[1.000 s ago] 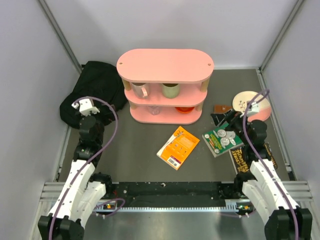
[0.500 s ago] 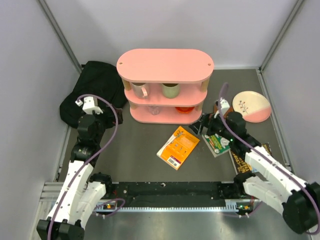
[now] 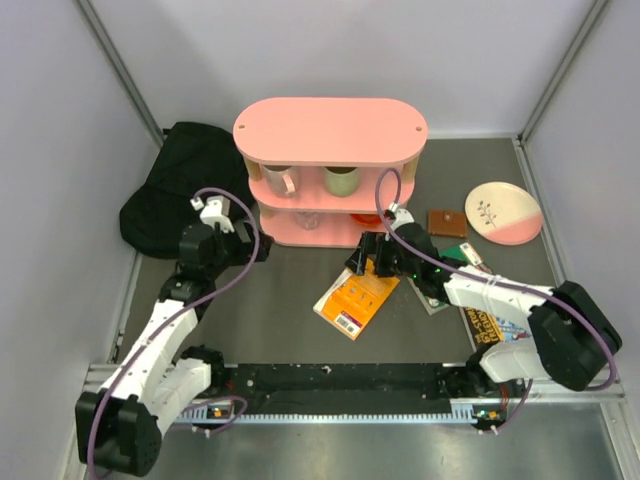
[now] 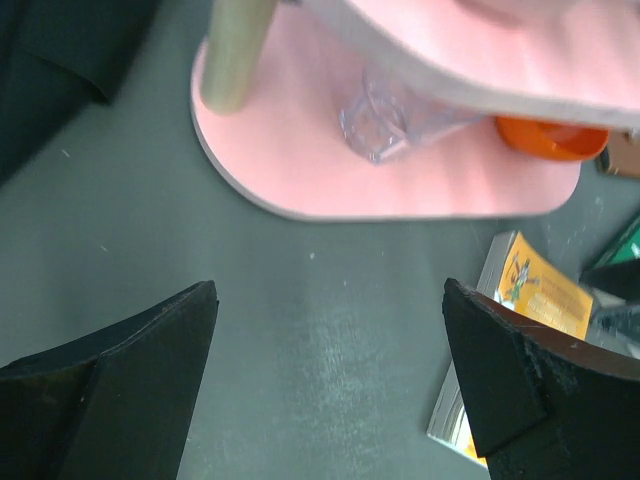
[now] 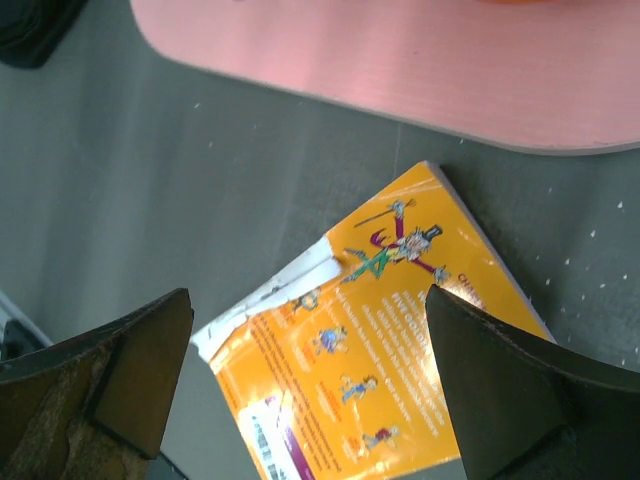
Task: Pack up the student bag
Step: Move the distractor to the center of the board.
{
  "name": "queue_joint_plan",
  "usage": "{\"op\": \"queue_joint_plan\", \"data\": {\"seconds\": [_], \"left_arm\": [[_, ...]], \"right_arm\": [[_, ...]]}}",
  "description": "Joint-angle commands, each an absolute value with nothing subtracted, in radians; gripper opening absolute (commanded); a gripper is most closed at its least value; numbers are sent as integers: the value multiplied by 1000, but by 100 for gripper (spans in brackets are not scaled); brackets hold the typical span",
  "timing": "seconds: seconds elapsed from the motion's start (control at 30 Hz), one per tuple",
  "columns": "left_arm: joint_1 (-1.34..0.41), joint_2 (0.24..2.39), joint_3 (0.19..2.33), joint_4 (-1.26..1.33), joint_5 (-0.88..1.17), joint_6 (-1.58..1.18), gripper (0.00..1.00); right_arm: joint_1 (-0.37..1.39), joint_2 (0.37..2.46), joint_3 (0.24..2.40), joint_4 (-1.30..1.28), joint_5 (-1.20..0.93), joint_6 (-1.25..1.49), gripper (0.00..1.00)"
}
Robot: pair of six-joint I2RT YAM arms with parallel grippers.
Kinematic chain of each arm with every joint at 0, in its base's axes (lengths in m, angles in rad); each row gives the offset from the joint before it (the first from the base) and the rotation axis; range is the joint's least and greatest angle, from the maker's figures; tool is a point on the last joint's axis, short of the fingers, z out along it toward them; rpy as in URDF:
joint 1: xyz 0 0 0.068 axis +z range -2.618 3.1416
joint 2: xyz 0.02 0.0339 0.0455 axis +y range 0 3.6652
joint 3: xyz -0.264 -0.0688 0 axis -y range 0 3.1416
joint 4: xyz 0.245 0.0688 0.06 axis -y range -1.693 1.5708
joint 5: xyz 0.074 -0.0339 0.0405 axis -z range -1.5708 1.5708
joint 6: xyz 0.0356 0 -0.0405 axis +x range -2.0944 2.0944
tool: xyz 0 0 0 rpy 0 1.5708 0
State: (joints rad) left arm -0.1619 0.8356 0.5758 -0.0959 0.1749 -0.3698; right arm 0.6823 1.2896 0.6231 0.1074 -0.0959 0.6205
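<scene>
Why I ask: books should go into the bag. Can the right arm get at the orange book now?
Likely yes: the right gripper hovers just over the orange book, jaws open, and nothing lies on its cover.

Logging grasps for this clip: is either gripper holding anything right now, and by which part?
Nothing is held. The right gripper hangs open over the orange book; the left gripper is open above the table by the pink shelf.

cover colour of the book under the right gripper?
Orange, with small cartoon figures. The book shows best in the right wrist view.
</scene>
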Motion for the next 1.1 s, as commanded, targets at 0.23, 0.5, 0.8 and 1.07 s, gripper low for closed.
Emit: {"op": "queue_joint_plan", "data": {"seconds": [0.23,0.5,0.8,1.07], "left_arm": [[-279,1054,483,161,195,-425,99],[-299,1261,434,417,261,-462,99],[-342,1425,331,865,206,-483,99],[-342,1603,377,1045,242,-494,99]], "right_arm": [[719,1390,643,241,55,730,99],[719,1396,519,429,259,729,99],[718,1522,511,633,284,630,99],[703,1656,528,810,287,637,99]]}}
